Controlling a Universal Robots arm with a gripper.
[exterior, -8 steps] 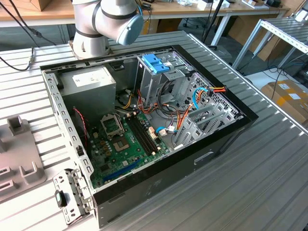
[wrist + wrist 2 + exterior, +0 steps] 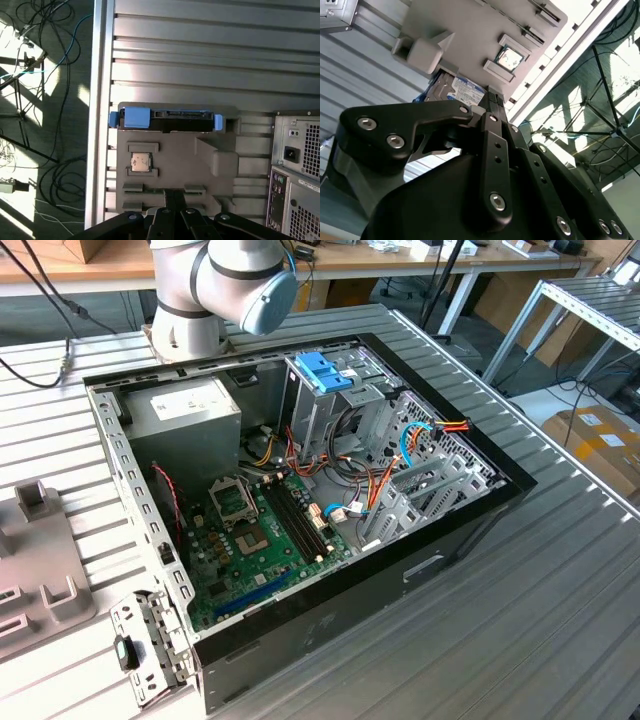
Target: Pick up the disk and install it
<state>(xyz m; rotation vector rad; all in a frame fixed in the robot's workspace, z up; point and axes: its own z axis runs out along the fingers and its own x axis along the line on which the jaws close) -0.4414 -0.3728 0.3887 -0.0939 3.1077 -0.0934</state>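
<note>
The disk [image 2: 167, 116] stands upright on its edge in a slot at one end of a grey fixture [image 2: 175, 150], a dark drive with blue rails and a blue tab [image 2: 136, 117]. In the second wrist view the disk [image 2: 462, 92] shows its white and blue label just beyond my fingertips. My gripper [image 2: 174, 194] hangs over the fixture's other end, apart from the disk, shut with nothing held. In the second wrist view the gripper [image 2: 492, 96] points toward the disk's edge.
The open computer case [image 2: 150, 530] lies on the ribbed metal table, with a blue-handled drive cage [image 2: 325, 370] inside. Its rear panel [image 2: 297, 165] stands beside the fixture. A processor chip [image 2: 140, 162] sits in a fixture pocket. The table edge [image 2: 100, 100] borders a floor with cables.
</note>
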